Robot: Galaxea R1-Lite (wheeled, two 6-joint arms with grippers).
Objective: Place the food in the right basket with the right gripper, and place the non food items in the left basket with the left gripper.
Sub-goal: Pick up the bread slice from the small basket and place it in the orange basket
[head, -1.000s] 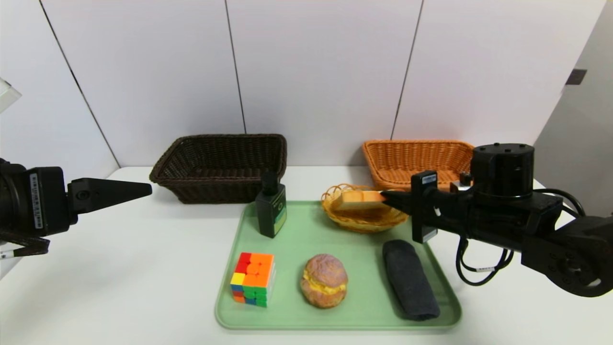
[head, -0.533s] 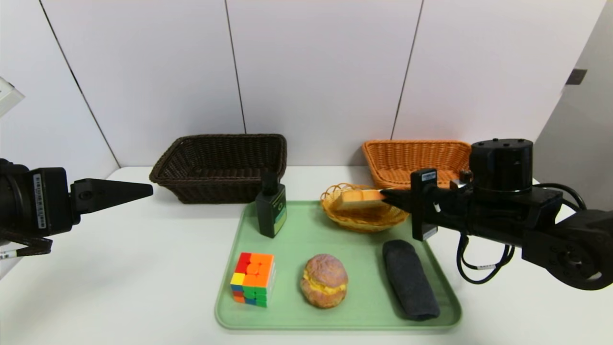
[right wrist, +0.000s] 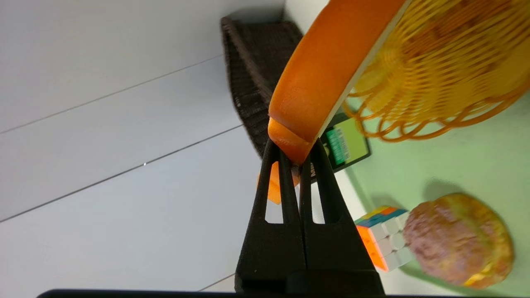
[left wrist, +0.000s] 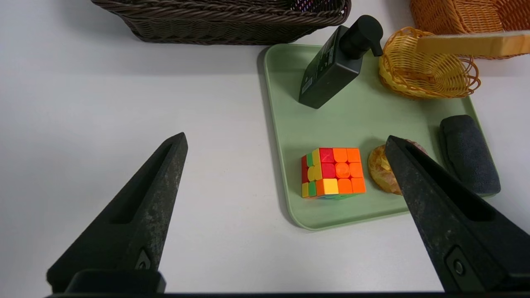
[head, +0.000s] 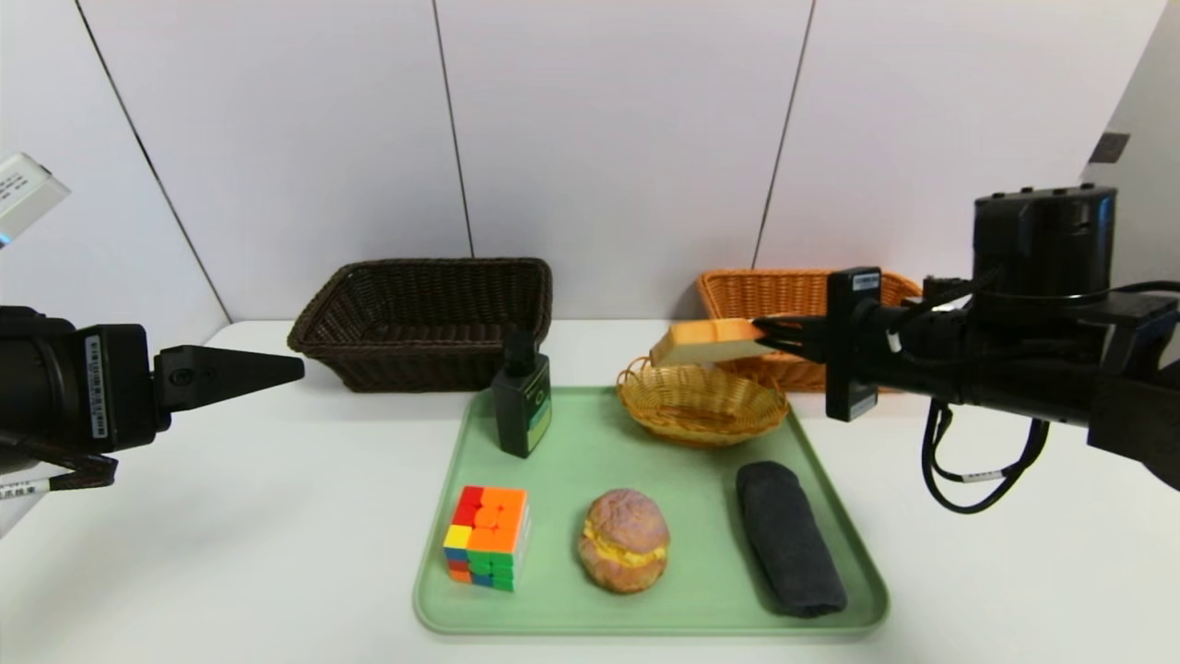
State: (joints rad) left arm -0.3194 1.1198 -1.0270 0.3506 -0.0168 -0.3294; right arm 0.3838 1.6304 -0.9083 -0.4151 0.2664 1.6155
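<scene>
My right gripper (head: 767, 334) is shut on one edge of the bread slice (head: 708, 342), holding it level in the air above the small yellow basket (head: 702, 404) and in front of the orange-tan right basket (head: 784, 295). In the right wrist view the fingertips (right wrist: 295, 154) pinch the slice's tan crust (right wrist: 327, 62). On the green tray (head: 590, 452) are the brown bun (head: 624, 540), the dark bottle (head: 522, 402), the puzzle cube (head: 486, 537) and the rolled grey cloth (head: 789, 539). My left gripper (left wrist: 285, 140) hangs open over the table left of the tray, holding nothing. The dark brown left basket (head: 424, 318) stands behind it.
A white wall of panels stands close behind both baskets. Bare white table (head: 230, 516) lies left of the tray. The right arm's looped cable (head: 977, 475) hangs above the table to the tray's right.
My right gripper has lifted the bread slice up out of the small yellow basket. The left gripper has barely moved.
</scene>
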